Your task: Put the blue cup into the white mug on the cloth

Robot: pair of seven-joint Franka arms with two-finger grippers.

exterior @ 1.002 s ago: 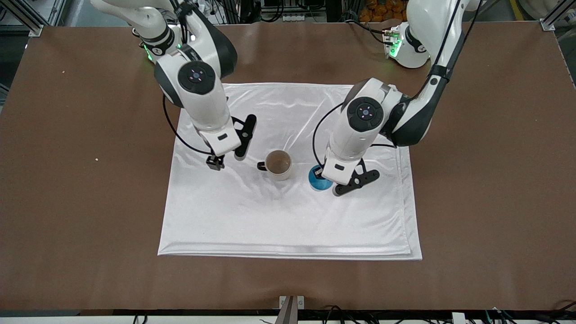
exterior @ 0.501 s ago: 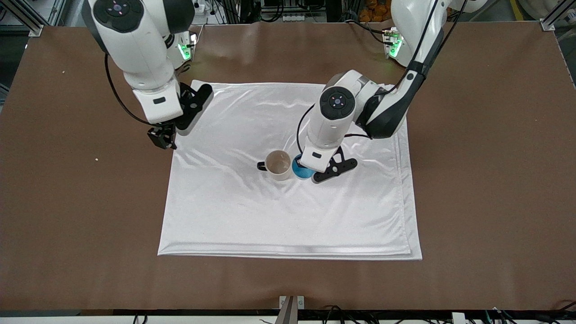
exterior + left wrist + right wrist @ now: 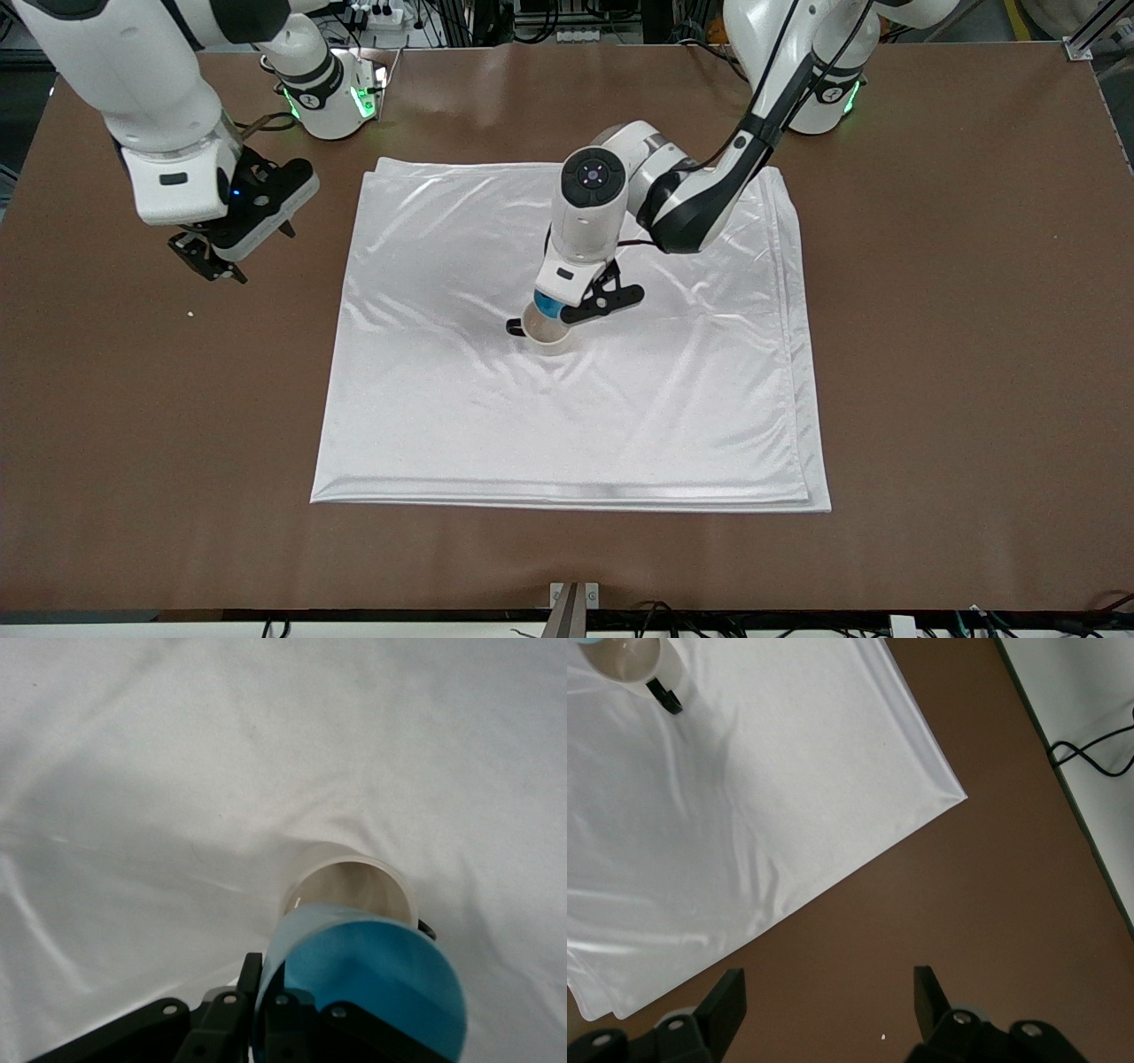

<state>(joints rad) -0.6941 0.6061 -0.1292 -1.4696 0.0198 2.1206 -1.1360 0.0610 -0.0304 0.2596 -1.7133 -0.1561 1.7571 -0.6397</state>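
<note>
The white mug [image 3: 547,338] with a black handle stands on the white cloth [image 3: 576,425] near its middle. My left gripper [image 3: 551,310] is shut on the rim of the blue cup [image 3: 549,307] and holds it just over the mug's mouth. In the left wrist view the blue cup [image 3: 372,983] hangs partly over the mug [image 3: 350,886], one finger inside its rim and one outside. My right gripper [image 3: 205,259] is open and empty, above the bare table off the cloth at the right arm's end. The right wrist view shows the mug [image 3: 633,660] and cloth [image 3: 744,815] at a distance.
The brown table [image 3: 957,354] surrounds the cloth on all sides. A small white speck [image 3: 190,313] lies on the table below my right gripper. The arm bases stand along the table's back edge.
My left gripper carried the blue cup sideways from beside the mug to over its mouth. My right arm withdrew off the cloth toward its own end of the table.
</note>
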